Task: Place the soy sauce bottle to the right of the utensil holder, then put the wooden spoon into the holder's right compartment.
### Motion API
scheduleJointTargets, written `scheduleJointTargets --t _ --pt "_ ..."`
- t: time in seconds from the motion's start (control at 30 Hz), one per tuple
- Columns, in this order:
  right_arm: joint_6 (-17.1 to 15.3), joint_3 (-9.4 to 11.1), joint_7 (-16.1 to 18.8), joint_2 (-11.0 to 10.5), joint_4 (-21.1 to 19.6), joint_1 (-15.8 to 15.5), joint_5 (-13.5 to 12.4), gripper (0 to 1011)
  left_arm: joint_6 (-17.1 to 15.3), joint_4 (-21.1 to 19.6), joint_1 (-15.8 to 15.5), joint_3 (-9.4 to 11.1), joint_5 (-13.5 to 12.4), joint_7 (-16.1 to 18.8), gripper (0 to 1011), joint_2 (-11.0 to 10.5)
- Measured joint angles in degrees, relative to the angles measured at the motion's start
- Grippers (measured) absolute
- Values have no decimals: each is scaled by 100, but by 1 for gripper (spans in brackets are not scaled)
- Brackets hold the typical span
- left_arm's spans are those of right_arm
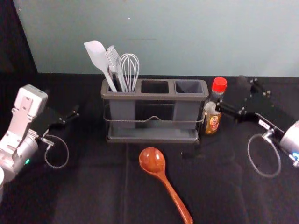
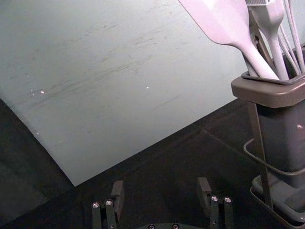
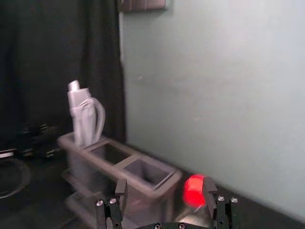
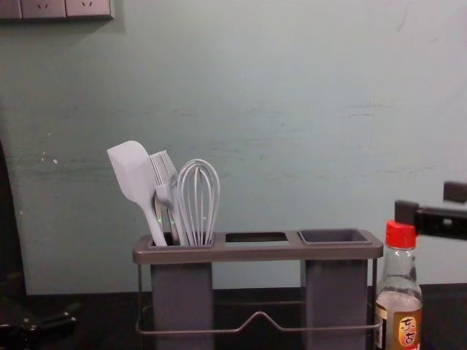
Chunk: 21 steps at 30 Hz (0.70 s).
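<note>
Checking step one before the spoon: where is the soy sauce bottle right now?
In the chest view, the soy sauce bottle stands at lower right, just right of the utensil holder, near the open right gripper.

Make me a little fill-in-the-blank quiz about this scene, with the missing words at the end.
Seen from above, the soy sauce bottle stands to the ____ of the utensil holder. The bottle's cap is coloured ____. The spatula and whisk stand in the holder's ____ compartment. The wooden spoon lies in ____ of the holder.
Missing words: right; red; left; front.
</note>
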<state>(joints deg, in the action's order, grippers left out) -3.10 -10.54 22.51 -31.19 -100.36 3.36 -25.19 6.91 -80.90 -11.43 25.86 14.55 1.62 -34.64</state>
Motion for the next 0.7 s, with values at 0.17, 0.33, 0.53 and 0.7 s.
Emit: scheduleJointTargets --t 0.17,0.33,0.53,0.7 --pt "-1212 64 67 -242 -551 -321 -681 1004 0 0 0 0 0 0 1005 0" --pt "-2292 -84 63 -386 -718 -345 -1152 1004 0 0 0 0 0 0 1005 0" --pt "-3250 -586 -122 -464 -757 -135 -1215 1004 0 0 0 0 0 0 1005 0" --pt "-3876 -991 -455 -421 -763 177 -1075 1004 0 0 0 0 0 0 1005 0"
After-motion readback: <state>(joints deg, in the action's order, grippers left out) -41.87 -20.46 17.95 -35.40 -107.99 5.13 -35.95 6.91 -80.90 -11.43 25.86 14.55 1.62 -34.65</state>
